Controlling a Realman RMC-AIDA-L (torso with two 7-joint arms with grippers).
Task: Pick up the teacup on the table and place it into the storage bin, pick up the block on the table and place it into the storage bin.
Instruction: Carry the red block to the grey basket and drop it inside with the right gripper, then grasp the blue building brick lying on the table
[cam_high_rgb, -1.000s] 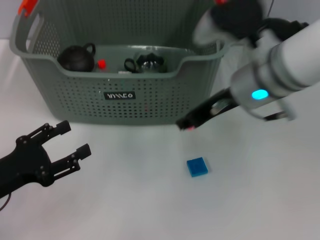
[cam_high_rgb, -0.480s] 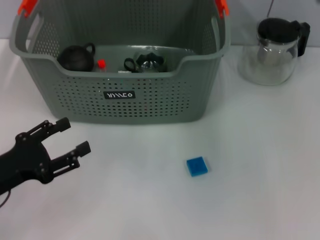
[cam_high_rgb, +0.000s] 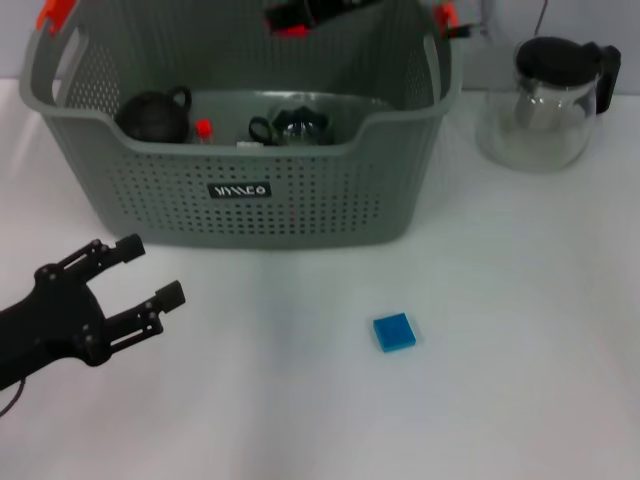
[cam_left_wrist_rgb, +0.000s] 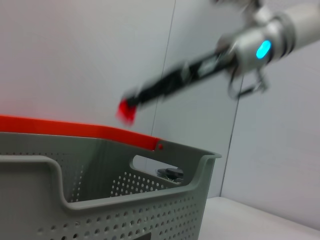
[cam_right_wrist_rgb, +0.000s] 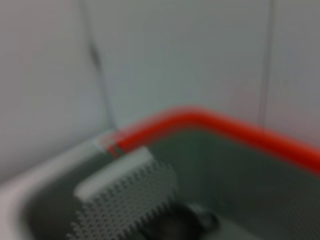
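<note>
My right pincer (cam_high_rgb: 300, 14) over bin (cam_high_rgb: 250, 215), grip unreadable (blurred); left pincer (cam_high_rgb: 135, 275) spread, idle. Risk: block (cam_high_rgb: 394, 332) flat, fingers skid.

A glass coffee pot (cam_high_rgb: 545, 100) with black lid stands on the white table (cam_high_rgb: 520, 330).

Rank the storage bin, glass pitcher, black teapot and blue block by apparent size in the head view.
1. storage bin
2. glass pitcher
3. black teapot
4. blue block, though it lies nearer the camera than the rest.
</note>
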